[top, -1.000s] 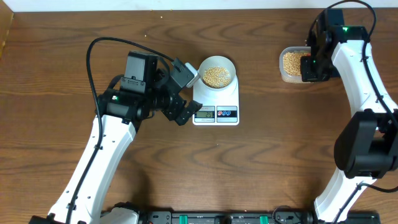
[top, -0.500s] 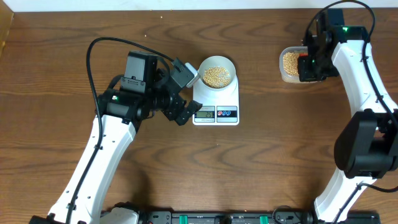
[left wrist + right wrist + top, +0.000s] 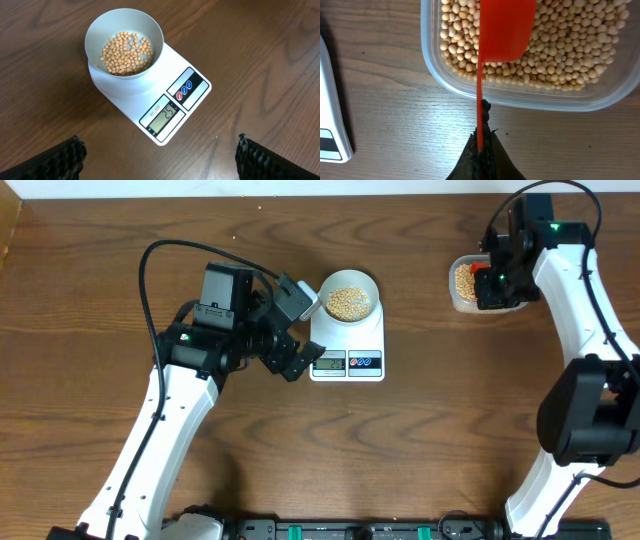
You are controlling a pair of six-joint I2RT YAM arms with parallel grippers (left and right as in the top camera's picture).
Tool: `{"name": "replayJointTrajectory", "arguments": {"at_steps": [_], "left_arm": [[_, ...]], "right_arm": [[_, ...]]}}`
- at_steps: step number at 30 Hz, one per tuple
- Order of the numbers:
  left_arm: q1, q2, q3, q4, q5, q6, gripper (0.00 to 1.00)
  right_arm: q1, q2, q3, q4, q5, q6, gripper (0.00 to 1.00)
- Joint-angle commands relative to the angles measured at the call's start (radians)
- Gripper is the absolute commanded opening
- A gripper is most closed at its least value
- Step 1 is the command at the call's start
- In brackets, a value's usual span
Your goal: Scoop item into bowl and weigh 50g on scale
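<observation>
Partway, likely — the bowl (image 3: 349,284) on the scale (image 3: 364,336) at centre holds a shallow layer of beans (image 3: 127,52); upper right, the right gripper (image 3: 481,149) pinches the red scoop (image 3: 505,25) over the tub (image 3: 520,98) for more, the left gripper (image 3: 298,328) spread wide.

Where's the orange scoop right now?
Overhead view, far right: the orange scoop is held by the right end effector over the beans in the clear tub.

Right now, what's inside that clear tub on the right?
Tan beans lie in the clear tub. The right gripper holds a red scoop over them; what lies beneath the scoop is hidden.
</observation>
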Motion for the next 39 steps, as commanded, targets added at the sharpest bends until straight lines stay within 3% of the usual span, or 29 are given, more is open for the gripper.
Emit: {"name": "replayJointTrajectory", "arguments": {"at_steps": [1,18,39], "left_arm": [[-0.001,0.001,-0.005,0.0,0.013,0.006,0.98],[-0.001,0.001,-0.005,0.0,0.013,0.006,0.98],[-0.001,0.001,-0.005,0.0,0.013,0.006,0.98]], "right_arm": [[0.002,0.044,0.003,-0.003,-0.026,-0.018,0.01],[-0.01,0.066,0.003,-0.036,-0.047,-0.037,0.01],[-0.143,0.066,0.003,-0.059,-0.357,-0.172,0.01]]}}
